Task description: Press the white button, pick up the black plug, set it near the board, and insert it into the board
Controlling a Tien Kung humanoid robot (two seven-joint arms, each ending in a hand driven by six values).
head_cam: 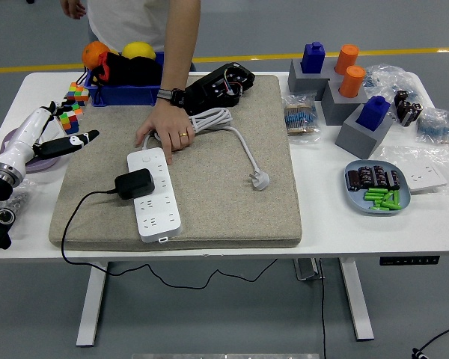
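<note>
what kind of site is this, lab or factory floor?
Probably a robotics lab or test bay in an industrial hall, not a production line. The grey floor has a yellow line, the white table is a height-adjustable desk, and it holds staged test props: a power strip, puzzle cubes and sorting blocks.

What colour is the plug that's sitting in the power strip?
Black. The plug sits in the white power strip, clearest in the head view.

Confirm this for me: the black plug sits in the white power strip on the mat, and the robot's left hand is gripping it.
Not quite. The black plug does sit in the power strip on the mat, but the left hand is open and well clear, off to the left near the table edge, as the head view shows.
</note>
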